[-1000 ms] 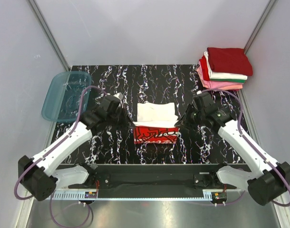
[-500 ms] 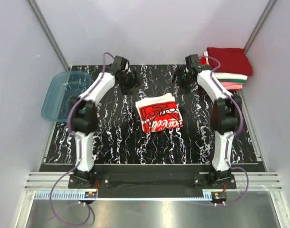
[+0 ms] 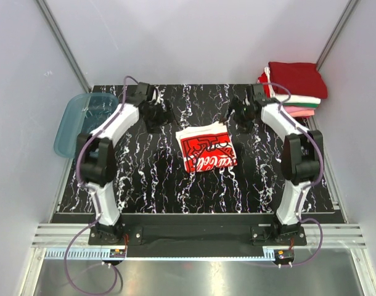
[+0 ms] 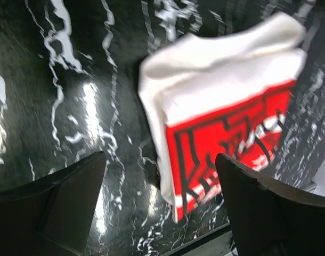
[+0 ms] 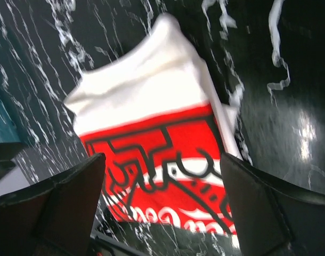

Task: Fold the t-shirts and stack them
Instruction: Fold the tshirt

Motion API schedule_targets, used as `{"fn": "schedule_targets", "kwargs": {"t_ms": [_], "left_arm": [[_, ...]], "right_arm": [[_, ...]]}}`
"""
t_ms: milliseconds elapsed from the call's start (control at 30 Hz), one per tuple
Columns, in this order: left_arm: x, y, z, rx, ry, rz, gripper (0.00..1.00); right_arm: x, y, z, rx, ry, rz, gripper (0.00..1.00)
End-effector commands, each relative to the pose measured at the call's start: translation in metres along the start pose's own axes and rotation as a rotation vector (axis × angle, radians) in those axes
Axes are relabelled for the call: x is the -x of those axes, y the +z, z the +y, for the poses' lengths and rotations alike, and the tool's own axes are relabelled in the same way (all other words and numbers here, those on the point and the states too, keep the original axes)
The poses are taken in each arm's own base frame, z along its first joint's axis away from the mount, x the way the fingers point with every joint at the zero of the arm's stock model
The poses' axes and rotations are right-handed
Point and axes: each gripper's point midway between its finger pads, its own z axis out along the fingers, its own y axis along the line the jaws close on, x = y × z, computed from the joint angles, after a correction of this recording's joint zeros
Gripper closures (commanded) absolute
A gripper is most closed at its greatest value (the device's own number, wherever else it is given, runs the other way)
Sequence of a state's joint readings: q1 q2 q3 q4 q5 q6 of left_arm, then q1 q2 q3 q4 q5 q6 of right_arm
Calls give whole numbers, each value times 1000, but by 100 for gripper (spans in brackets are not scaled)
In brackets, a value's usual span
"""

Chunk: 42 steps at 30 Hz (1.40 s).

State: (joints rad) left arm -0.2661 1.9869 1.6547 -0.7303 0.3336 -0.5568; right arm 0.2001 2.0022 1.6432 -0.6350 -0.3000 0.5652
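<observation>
Nearest the arm bases, the folded white t-shirt [image 3: 206,147] lies flat on the black marbled table [image 3: 145,185]. Its red lettered print faces up, and white folded layers show along its far edge. It sits between the two grippers, a little nearer the bases than either, and touches neither. The left gripper [image 3: 154,113] hangs just off the shirt's far left corner, its fingers [image 4: 72,197] spread wide with nothing gripped between them. The right gripper [image 3: 240,114] hangs off the far right corner, likewise released and holding nothing. Out to the left of the left gripper rests a translucent teal tub [image 3: 83,123]. Beyond the right gripper, to its right, stands the stack of folded t-shirts [image 3: 294,89], dark red on top with white and pink beneath.
</observation>
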Motion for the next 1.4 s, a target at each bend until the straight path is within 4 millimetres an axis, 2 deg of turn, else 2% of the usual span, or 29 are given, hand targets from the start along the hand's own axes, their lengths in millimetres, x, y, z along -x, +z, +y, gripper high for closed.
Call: {"fn": "schedule_targets", "kwargs": {"t_ms": [0,67,100,167,200,233,267,333,367,400,500,567,633,667,700,733,767,800,833,867,900,933,967,1033,1067,1200,1267,1333,1367], "left_arm": [[-12,-16,-11,-51,89,-95,12],[-26,-18,-20,-90,109,-113,12],[-49,-8,-8,-83,95,-66,12],[-58,-6,-16,-145,90,-87,12],[-70,-1,-19,-164,93,-68,12],[-85,7,-12,-155,72,-35,13],[-92,12,-19,-176,90,-29,13],[-113,27,-17,-176,89,22,14],[-119,31,-27,-211,113,26,14],[-130,38,-26,-219,101,58,14],[-148,49,-35,-255,118,84,25],[-163,55,-36,-247,133,108,43],[-179,55,-29,-232,131,128,54],[-200,55,-14,-202,120,167,59],[-205,45,-15,-213,110,154,59],[-218,40,-12,-206,108,166,60],[-237,36,8,-160,90,189,59],[-239,21,2,-186,89,160,57],[-253,13,8,-162,99,184,54],[-261,8,19,-124,101,178,48],[-259,-5,16,-134,123,148,34],[-267,-12,29,-77,124,172,29],[-261,-18,32,-45,137,138,26],[-253,-36,35,-17,173,97,21],[-238,-43,26,-17,194,41,20],[-197,-50,-3,-46,268,-59,20],[-173,-48,-19,-81,267,-94,23],[-158,-32,-23,-93,256,-85,26],[-150,-30,-33,-121,258,-87,27]], "right_arm": [[-17,-13,-5,44,-25,-56,6],[-28,-10,-13,51,-3,-56,6],[-48,-8,-25,40,12,-26,7],[-61,-5,-29,68,32,-12,11],[-77,-2,-40,51,48,17,14],[-84,-1,-44,48,57,26,16],[-98,3,-52,48,69,46,18],[-110,0,-54,52,66,48,24],[-120,0,-60,48,67,54,25],[-126,0,-62,47,66,60,27],[-148,-1,-71,41,69,84,43],[-164,-2,-78,34,68,100,55],[-177,-6,-86,4,73,114,63],[-188,-13,-92,-9,73,121,64],[-193,-17,-95,-22,85,123,64],[-211,-23,-108,-62,105,152,65],[-214,-35,-105,-49,100,128,65],[-221,-42,-105,-48,118,124,64],[-232,-50,-110,-67,131,140,63],[-235,-64,-106,-40,127,112,51],[-240,-71,-105,-32,120,106,43],[-247,-81,-110,-56,135,115,33],[-241,-94,-103,-24,122,60,18],[-236,-108,-105,-49,115,21,10],[-222,-119,-92,-22,96,-27,7],[-184,-127,-85,-83,39,-129,8],[-163,-116,-83,-119,10,-153,13],[-145,-106,-74,-102,-20,-166,19],[-142,-92,-80,-129,-14,-140,22]]}}
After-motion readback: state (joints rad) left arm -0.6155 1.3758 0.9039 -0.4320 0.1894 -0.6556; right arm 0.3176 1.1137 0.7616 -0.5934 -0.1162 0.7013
